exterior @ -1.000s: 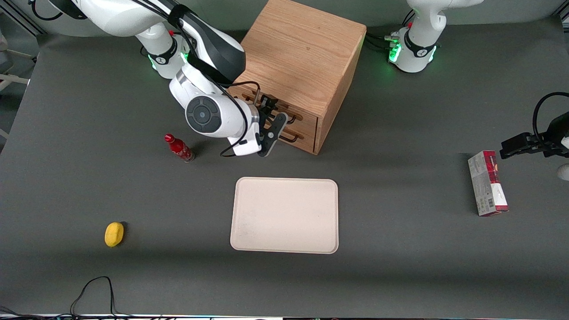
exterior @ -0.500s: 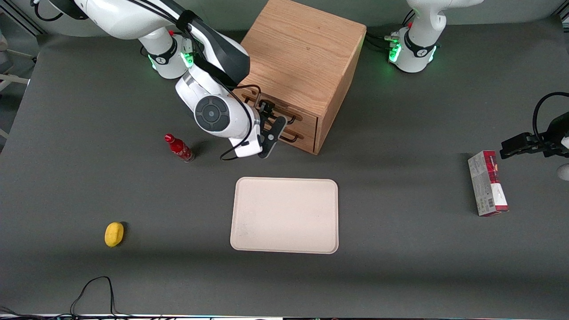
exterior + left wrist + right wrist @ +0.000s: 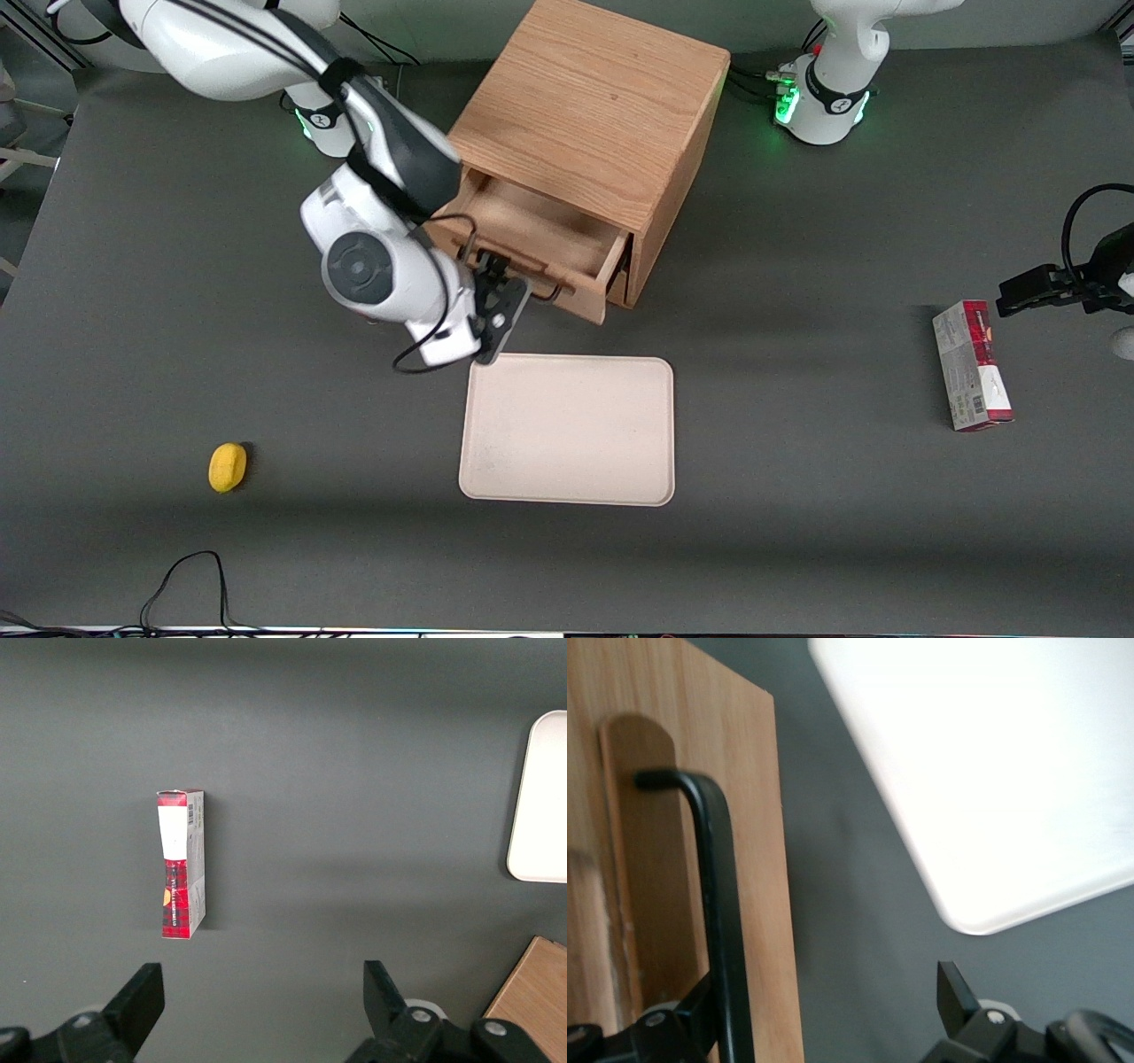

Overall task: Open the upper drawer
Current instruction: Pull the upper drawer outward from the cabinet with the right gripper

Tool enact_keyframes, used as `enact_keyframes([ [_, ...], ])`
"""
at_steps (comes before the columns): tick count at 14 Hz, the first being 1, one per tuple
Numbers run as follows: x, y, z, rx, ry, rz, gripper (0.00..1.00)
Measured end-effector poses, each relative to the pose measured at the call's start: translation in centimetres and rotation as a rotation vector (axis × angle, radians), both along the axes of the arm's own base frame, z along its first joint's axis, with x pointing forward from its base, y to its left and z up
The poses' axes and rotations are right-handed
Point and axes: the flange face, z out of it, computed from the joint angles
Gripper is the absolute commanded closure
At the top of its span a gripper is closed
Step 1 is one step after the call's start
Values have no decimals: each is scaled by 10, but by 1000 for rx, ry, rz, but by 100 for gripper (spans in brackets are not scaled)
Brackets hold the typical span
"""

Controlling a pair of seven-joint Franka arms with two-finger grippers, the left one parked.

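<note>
Yellow object (image 3: 228, 466) lies near the front camera at the working arm's end, well apart from the job.

Gripper (image 3: 498, 288) is at the upper drawer's (image 3: 532, 239) front. Jaws are seen spread open, not clamped. The black handle (image 3: 718, 904) is hooked against one finger, and the other finger (image 3: 950, 988) stands well apart from it.

The drawer is partly out of the oak cabinet (image 3: 594, 97), inside exposed.

Judgement: the pull should be kept straight along the drawer's travel. Since the bar is only hooked, any sideways drift risks slip or binding.

Tray (image 3: 567, 430) lies just in front of the gripper, so clearance is to be watched. Red-and-white box (image 3: 972, 365) lies toward the parked arm's end and is no obstacle.
</note>
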Motion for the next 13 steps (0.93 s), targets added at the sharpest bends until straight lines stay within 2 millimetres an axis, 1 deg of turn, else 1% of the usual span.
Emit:
enact_keyframes([
  [2, 30, -31, -4, -5, -36, -6, 0],
  [3, 42, -42, -4, -7, -50, -17, 0],
  [4, 51, -50, -3, -7, -61, -29, 0],
  [6, 59, -56, 0, -6, -74, -44, 0],
  [9, 63, -55, 11, 1, -95, -45, 0],
  [10, 64, -54, 17, 5, -107, -46, 0],
  [11, 66, -54, 29, 11, -126, -48, 0],
  [13, 67, -62, 69, 13, -164, -55, 0],
])
